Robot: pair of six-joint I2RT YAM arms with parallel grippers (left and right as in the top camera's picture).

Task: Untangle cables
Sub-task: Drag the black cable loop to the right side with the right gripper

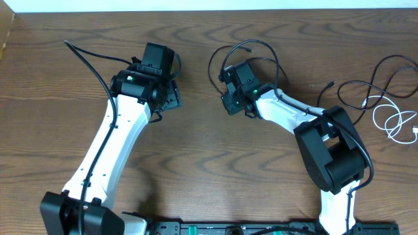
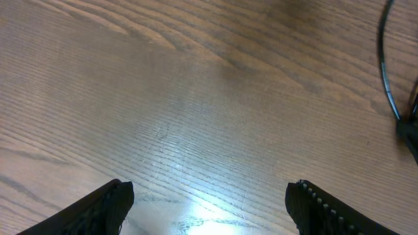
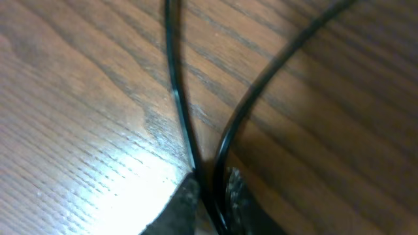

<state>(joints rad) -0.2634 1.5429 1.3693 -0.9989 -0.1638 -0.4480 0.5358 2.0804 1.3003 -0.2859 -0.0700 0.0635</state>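
The table [image 1: 196, 137] is showing under the left pincer [image 2: 209, 202], which is standing wide, with a thin black strand [image 2: 386, 72] curving ahead to its right. The right pincer [image 3: 210, 196] is pinching tight on a black cable [image 3: 175, 91] whose two runs are spreading ahead of its tips; loose black cables [image 1: 369, 85] and a white cable [image 1: 392, 121] are lying well to its right. Its blurred fingertips [image 3: 186, 205] are being cut off by the frame edge.

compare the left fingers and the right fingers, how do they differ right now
The left gripper has its fingers wide apart; the right gripper has its fingers pinched nearly together. The left gripper holds nothing, with only bare table between its fingers; the right gripper grips a black cable, two strands meeting between its fingers. Only the right gripper is down at the wooden table.
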